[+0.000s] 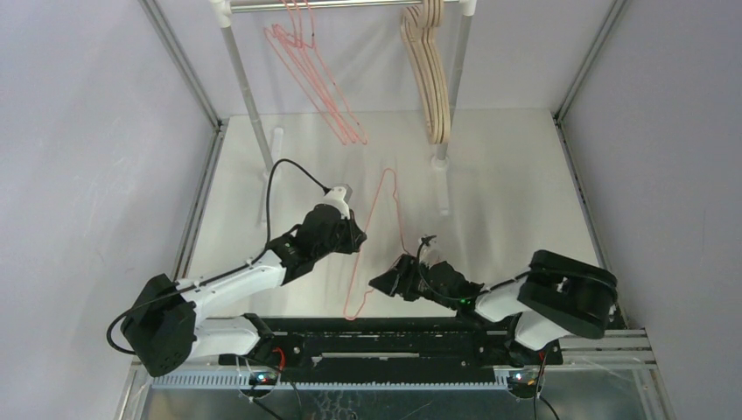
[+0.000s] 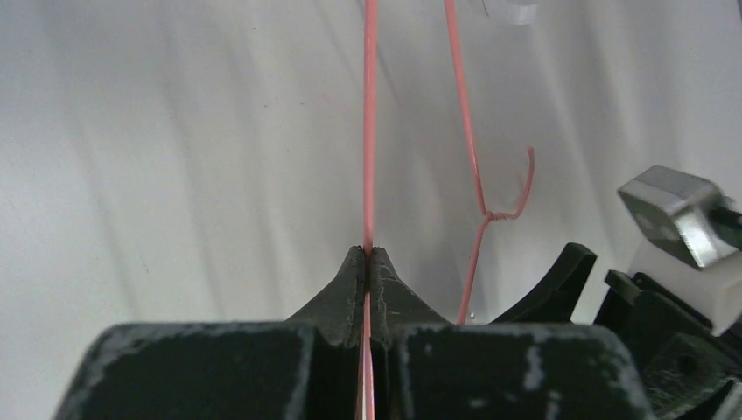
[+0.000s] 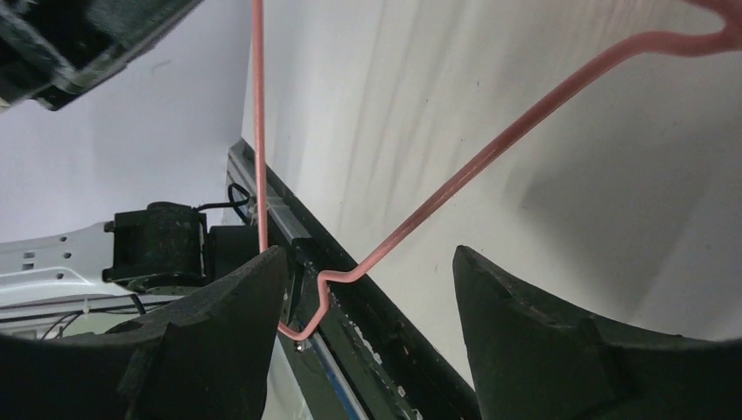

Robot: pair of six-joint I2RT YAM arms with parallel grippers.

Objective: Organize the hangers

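Pale grey walls close in a light, bare-looking surface, and across the back runs a silver rail with white joints. It is sorted by kind: the thin pink wire hangers hang bunched toward its left, the thick beige wooden hangers toward its right. One more pink wire hanger is off the rail, held up between the two arms over the near middle of the surface. The left gripper has its jaws pressed together on one straight side of the wire, which leaves the twisted neck and hook free – probably so that the hook can later be steered onto the rail beside its own kind. The right gripper has its jaws well apart around the hanger's notched lower corner, gripping nothing; whether the wire touches one finger I cannot tell. It looks placed to steady or re-grip the frame. No bin, box or tray is in view – the rail is the only holder.
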